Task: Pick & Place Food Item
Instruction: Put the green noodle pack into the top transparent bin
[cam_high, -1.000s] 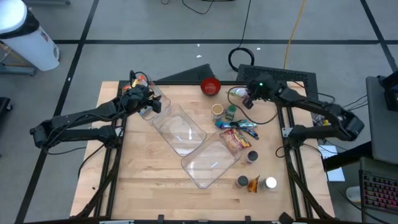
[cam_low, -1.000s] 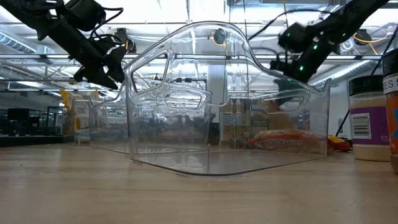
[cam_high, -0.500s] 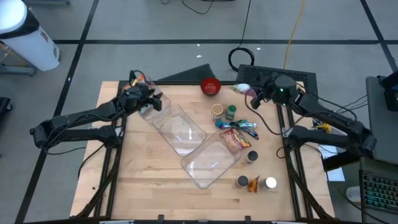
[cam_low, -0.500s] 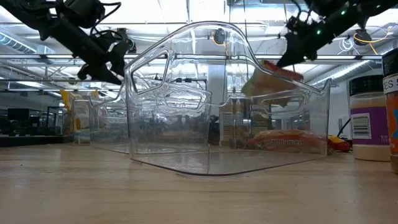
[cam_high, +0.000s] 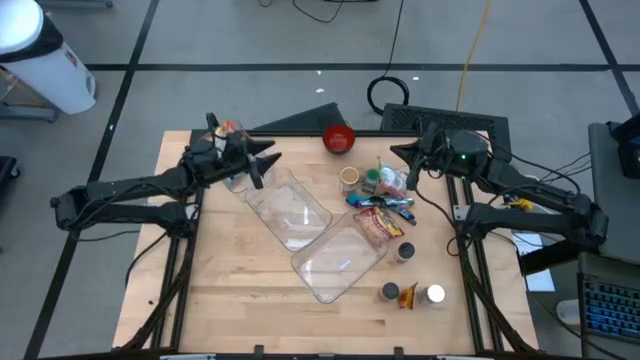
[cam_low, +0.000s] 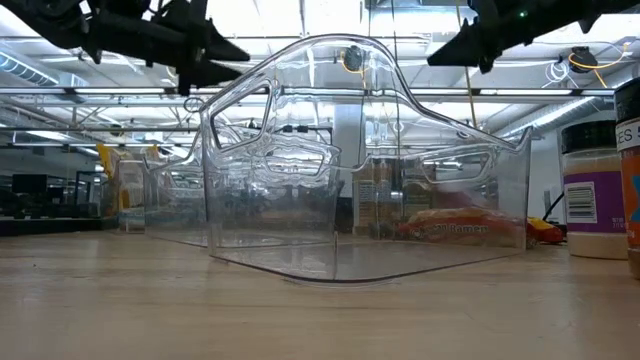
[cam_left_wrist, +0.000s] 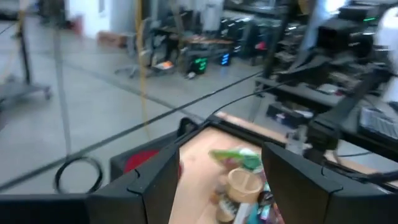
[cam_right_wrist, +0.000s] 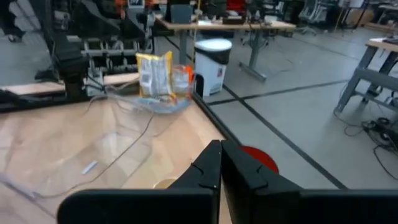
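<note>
Right gripper (cam_high: 403, 170) swung to 2 o'clock, jaws pressed together, empty; lifted. Left gripper (cam_high: 262, 163) hovering, jaws spread.

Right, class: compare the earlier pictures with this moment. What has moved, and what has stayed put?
The right gripper, shut, swung from the table's back edge out toward the right, then came partway back. The packet it carried half a second ago no longer shows in it. The left gripper, open, rose over the clear container. The container and red bowl stayed put.
</note>
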